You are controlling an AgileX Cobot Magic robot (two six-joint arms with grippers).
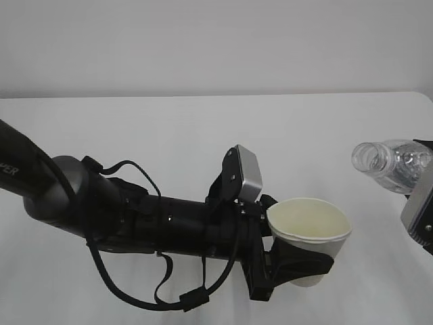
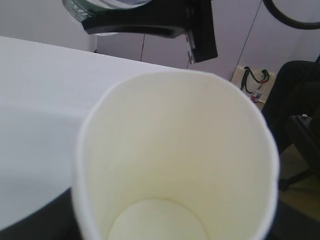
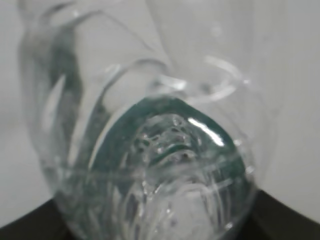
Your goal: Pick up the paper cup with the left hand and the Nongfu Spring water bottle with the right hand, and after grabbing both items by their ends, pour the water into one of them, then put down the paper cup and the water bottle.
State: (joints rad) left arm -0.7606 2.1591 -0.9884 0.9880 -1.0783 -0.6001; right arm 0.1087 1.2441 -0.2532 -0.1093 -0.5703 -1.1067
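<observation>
My left gripper point(image 1: 303, 261) is part open around the paper cup point(image 1: 309, 231), its black fingers point(image 1: 308, 256) wrapping the lower wall. The cup is held above the table, mouth up and tipped a little. In the left wrist view the paper cup point(image 2: 175, 150) fills the picture, and its cream inside looks dry. The Nongfu Spring water bottle point(image 1: 394, 162) hangs at the right edge, tilted, with its capless neck point(image 1: 369, 157) pointing left toward the cup and apart from it. My right hand's grey box point(image 1: 421, 206) shows below the bottle. Clear water lies in the bottle point(image 3: 150, 165), which is gripped between dark fingers point(image 3: 287, 222).
The white table point(image 1: 169, 142) runs back to a plain wall. My left arm point(image 1: 135, 217) and its looped cable lie across the lower left. Past the table's right edge, the left wrist view shows a black chair point(image 2: 297, 100) and a small bag point(image 2: 252, 82).
</observation>
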